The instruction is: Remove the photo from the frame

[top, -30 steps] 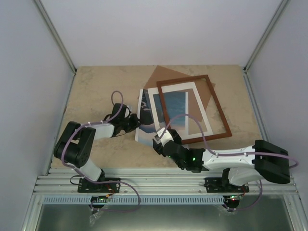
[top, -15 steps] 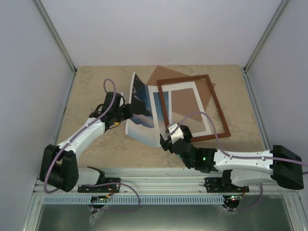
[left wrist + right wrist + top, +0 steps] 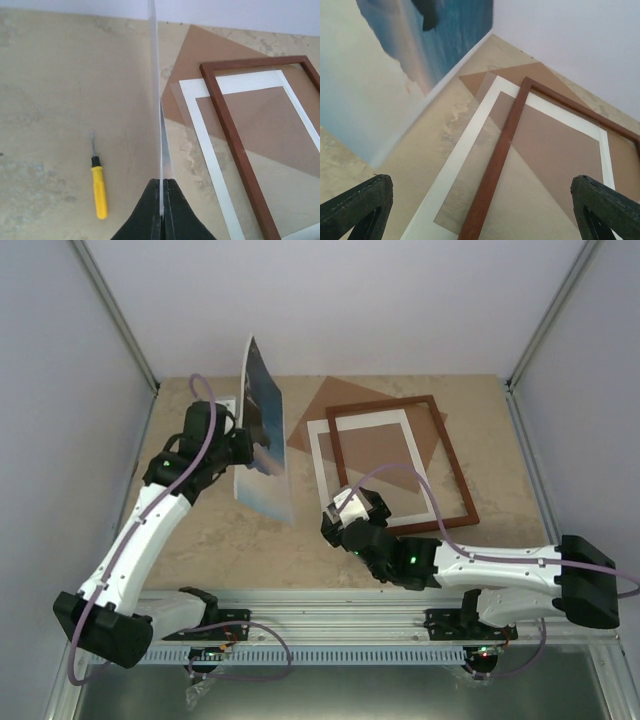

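The worktop (image 3: 200, 530) carries everything, with bare room along its left half and little on the right. The frame (image 3: 457, 462) lies flat on the right, its opening showing only brown and white beneath. Under it are the loose brown backing board (image 3: 322, 405), its corner jutting out at the far side, and the white mat (image 3: 322, 465), whose left border sticks out past the frame's left rail.

The photo (image 3: 262, 440) is out of the frame and well to its left. It stands upright on edge, picture side toward the frame, so it crosses none of the flat layers. Whether its lower edge touches the worktop is hard to tell from above.

The left fingers (image 3: 150, 210) are pinched tight on the photo's thin edge, which explains the vertical pose. The right fingers (image 3: 357, 202) are spread wide and hold nothing, hovering well above the worktop just before the frame's near-left corner.

A yellow-handled screwdriver (image 3: 99, 192) lies left of the photo. In my judgement, laying the print down will call for steering clear of it, in the open room there.
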Robot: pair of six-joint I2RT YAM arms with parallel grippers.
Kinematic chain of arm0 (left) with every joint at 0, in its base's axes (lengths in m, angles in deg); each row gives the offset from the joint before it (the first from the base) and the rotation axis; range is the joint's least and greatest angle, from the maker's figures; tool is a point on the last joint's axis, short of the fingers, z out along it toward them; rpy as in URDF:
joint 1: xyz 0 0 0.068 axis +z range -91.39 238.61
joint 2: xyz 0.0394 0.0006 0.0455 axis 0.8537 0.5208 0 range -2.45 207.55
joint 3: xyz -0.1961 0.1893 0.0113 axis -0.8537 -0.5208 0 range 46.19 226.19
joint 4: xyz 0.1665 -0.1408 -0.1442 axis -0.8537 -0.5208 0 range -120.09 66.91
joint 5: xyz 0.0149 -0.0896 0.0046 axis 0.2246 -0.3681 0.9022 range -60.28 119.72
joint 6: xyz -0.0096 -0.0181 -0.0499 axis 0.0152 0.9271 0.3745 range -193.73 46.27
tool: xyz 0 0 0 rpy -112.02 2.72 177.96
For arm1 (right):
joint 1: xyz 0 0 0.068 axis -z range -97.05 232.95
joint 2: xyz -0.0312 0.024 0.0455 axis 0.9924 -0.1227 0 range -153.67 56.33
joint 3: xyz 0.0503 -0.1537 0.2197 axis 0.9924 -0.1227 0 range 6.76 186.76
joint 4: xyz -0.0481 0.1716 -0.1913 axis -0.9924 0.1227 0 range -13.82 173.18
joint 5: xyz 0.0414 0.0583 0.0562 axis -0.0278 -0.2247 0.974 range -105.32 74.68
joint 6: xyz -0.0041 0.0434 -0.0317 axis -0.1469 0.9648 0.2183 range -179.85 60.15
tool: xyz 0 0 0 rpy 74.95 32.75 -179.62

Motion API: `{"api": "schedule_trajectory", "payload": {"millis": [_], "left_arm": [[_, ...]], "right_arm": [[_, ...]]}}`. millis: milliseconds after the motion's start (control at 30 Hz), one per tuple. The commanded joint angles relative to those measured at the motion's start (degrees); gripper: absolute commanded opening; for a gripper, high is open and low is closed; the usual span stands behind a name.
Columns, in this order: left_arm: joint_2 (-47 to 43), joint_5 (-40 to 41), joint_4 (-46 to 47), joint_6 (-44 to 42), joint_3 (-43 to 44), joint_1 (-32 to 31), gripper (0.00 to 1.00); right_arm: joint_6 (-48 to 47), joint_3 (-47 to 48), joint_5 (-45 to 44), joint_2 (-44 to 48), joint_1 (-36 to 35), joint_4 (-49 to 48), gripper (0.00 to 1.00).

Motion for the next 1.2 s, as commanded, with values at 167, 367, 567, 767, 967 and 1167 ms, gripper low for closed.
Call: {"api": "schedule_trajectory", "payload": {"millis": [167,367,567,767,967,1167], "left_arm": [[-5.1,-1.5,-5.8,-18.2,8.4,0.1,0.0],[-7.3,-6.0,-4.6,-24.8,9.0,-1.4,0.0],[-8.6,-1.0,-5.5,-31.8,8.4,-8.8,0.0],[-11.5,0.3,-3.7,-35.2,3.9,-13.0,0.0],[-15.4,7.2,-3.5,-38.4,0.5,-19.0,0.0],[-16.9,13.1,-4.0,-40.3,-1.1,-23.8,0.0]], "right_arm": [[-16.3,2.4,7.6,11.1,0.7,-0.7,0.98],[-26.5,8.2,11.7,12.5,0.7,2.5,0.98],[-37.2,12.7,13.3,14.2,0.7,5.2,0.96],[-46.2,16.4,15.5,14.8,0.8,9.7,0.95],[-54.6,21.0,16.8,12.9,0.7,14.6,0.95],[-59.4,25.0,14.8,7.9,0.8,18.3,0.95]]}}
